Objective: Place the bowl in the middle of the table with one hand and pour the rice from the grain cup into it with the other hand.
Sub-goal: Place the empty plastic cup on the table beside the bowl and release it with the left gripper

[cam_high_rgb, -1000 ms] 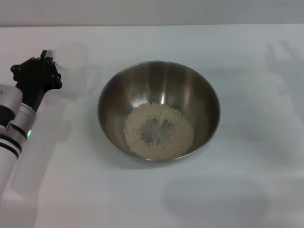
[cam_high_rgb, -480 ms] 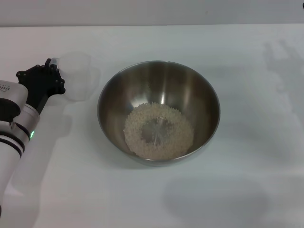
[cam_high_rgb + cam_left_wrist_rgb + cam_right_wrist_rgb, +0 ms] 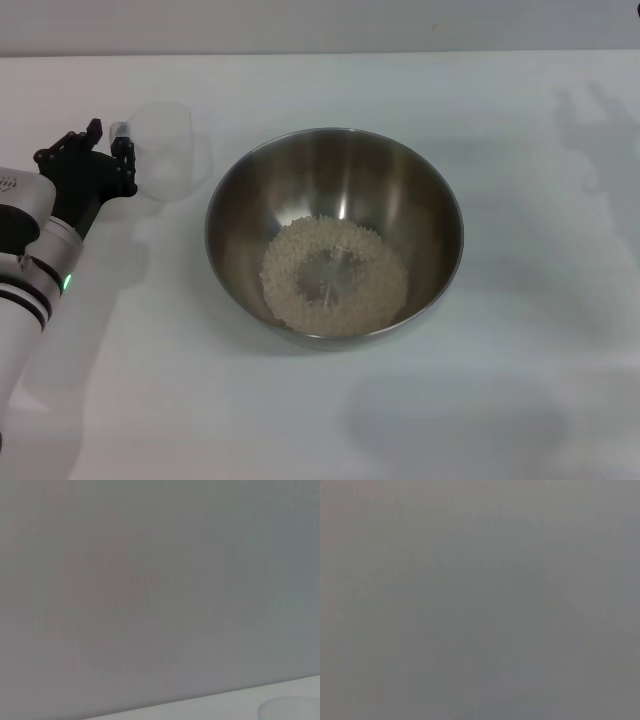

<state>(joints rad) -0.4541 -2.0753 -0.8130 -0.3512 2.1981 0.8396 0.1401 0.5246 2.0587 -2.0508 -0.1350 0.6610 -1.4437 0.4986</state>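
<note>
The bowl [image 3: 334,232], a big shiny steel one, stands in the middle of the table [image 3: 520,400]. The rice [image 3: 334,276] lies in a ring-shaped heap on its bottom. Left of the bowl, the clear grain cup [image 3: 167,148] stands upright on the table and looks empty. Its rim [image 3: 290,708] also shows in the left wrist view. My left gripper [image 3: 110,138] is at the cup's left side, open, with the cup's little handle close to one fingertip. The right gripper is out of view.
My silver-white left arm [image 3: 30,270] reaches in from the lower left corner. A grey wall [image 3: 320,25] runs behind the table's far edge. The right wrist view shows only a plain grey surface.
The left gripper's fingers have spread apart and let go of the cup's handle. The cup now stands upright and still, a little farther back than half a second ago.
</note>
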